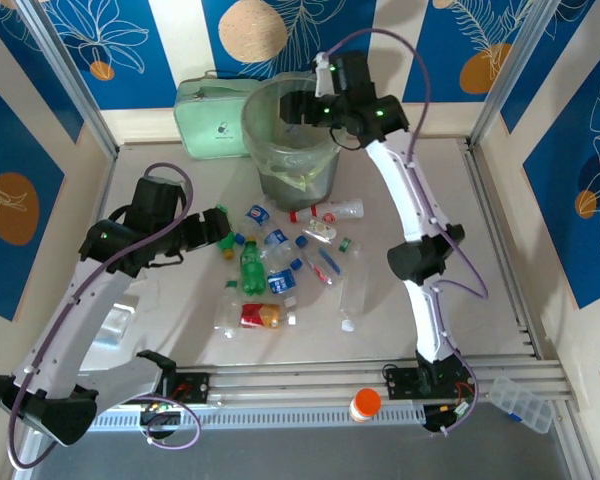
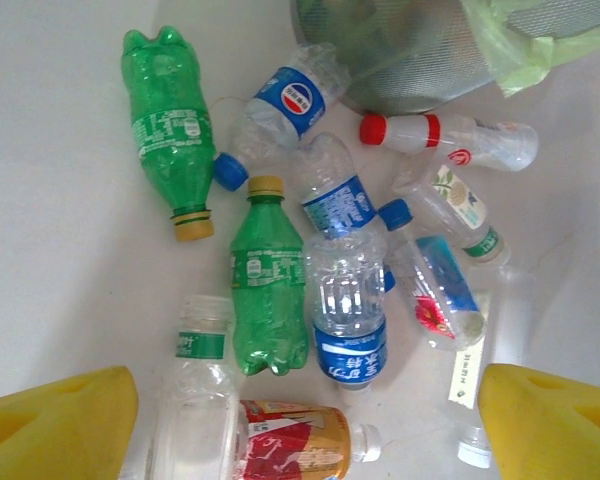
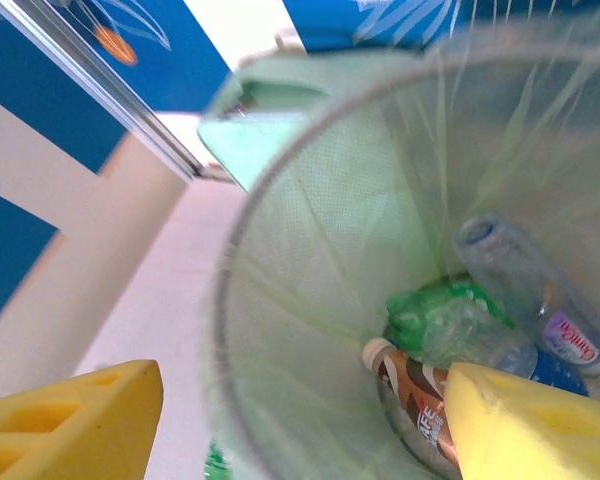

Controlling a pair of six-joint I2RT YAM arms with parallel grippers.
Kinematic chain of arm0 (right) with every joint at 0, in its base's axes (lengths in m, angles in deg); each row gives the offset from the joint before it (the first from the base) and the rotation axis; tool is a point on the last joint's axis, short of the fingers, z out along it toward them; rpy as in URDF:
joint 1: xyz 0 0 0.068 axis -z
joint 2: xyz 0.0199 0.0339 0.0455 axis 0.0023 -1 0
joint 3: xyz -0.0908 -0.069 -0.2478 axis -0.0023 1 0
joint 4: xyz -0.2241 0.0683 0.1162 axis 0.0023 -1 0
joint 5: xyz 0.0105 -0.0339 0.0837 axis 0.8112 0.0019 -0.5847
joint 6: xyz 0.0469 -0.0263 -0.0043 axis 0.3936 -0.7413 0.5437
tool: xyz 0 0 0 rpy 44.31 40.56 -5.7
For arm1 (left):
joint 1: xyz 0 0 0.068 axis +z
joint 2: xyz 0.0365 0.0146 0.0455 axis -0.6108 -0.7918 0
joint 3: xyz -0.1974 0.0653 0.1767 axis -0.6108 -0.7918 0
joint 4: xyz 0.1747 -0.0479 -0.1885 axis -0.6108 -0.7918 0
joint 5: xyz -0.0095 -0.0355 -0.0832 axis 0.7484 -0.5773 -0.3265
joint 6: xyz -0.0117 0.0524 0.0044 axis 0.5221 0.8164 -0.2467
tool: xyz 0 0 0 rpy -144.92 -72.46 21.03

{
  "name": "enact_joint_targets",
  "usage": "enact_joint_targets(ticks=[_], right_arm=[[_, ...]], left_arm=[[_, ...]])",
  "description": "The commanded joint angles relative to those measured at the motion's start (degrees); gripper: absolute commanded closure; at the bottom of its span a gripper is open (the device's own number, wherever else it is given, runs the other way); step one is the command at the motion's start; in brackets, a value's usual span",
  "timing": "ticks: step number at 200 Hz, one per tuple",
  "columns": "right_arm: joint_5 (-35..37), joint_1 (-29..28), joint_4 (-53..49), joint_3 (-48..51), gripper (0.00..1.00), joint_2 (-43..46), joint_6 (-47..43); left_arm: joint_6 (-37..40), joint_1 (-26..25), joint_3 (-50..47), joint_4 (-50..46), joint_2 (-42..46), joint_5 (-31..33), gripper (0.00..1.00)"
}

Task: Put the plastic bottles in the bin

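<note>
Blue panels with leaf and orange-disc prints wall in a pale tabletop [image 1: 450,180].

Top external view:
- The bin [image 1: 298,185] stands upright at the far middle of the tabletop, just to the right of a mint-green case [image 1: 210,120].
- The right gripper [image 1: 295,108] hangs over the bin's mouth.
- The plastic bottles [image 1: 282,280] lie scattered on their sides near the bin's foot, towards the arms.
- The left gripper [image 1: 223,232] sits at the left edge of that scatter.
- An orange-capped jar [image 1: 365,404] stands on the near rail, and a clear compartment box [image 1: 520,400] lies at the near right.

Left wrist view:
- The left gripper [image 2: 305,430] is released – its yellow fingers [image 2: 60,425] stand wide apart at the lower corners, with nothing clamped between them.
- Below it lie two green bottles [image 2: 165,110] [image 2: 268,290], a clear bottle with a blue label [image 2: 350,300] and a red-capped bottle [image 2: 440,135], among others.
- Several of these touch or overlap.
- The bin's base [image 2: 410,60] and a fold of its pale green liner [image 2: 520,40] show at the top edge.

Right wrist view:
- The right gripper [image 3: 305,420] is likewise released – its fingers are spread and hold nothing, and it looks down into the bin [image 3: 310,300].
- At the bottom lie a clear bottle [image 3: 525,290], a crumpled green one [image 3: 430,305] and a brown-labelled one [image 3: 415,395].
- The green case [image 3: 270,130] shows beyond the rim.
</note>
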Motion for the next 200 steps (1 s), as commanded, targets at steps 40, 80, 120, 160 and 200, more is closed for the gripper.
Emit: enact_joint_targets(ticks=[40, 80, 120, 160, 200], right_arm=[[4.0, -4.3, -3.7, 19.0, 0.28, 19.9, 3.5], [4.3, -9.0, -1.4, 44.8, 0.29, 37.8, 7.7], [3.3, -10.7, -3.5, 66.8, 0.31, 52.4, 14.7], [2.5, -10.6, -8.0, 72.6, 0.31, 58.8, 16.6], [0.9, -10.0, -9.5, 74.1, 0.31, 60.0, 16.6]], left_arm=[[1.1, 0.1, -2.0, -1.4, -0.8, 4.6, 0.1], [0.7, 1.7, -2.2, -1.6, -6.3, 7.1, 0.1], [1.3, 6.2, -0.4, 3.2, -14.8, 5.3, 0.09], [2.6, 11.9, -2.0, 8.4, -22.3, 0.0, 0.09], [4.1, 13.5, -0.9, 18.6, -28.9, -7.4, 0.07]])
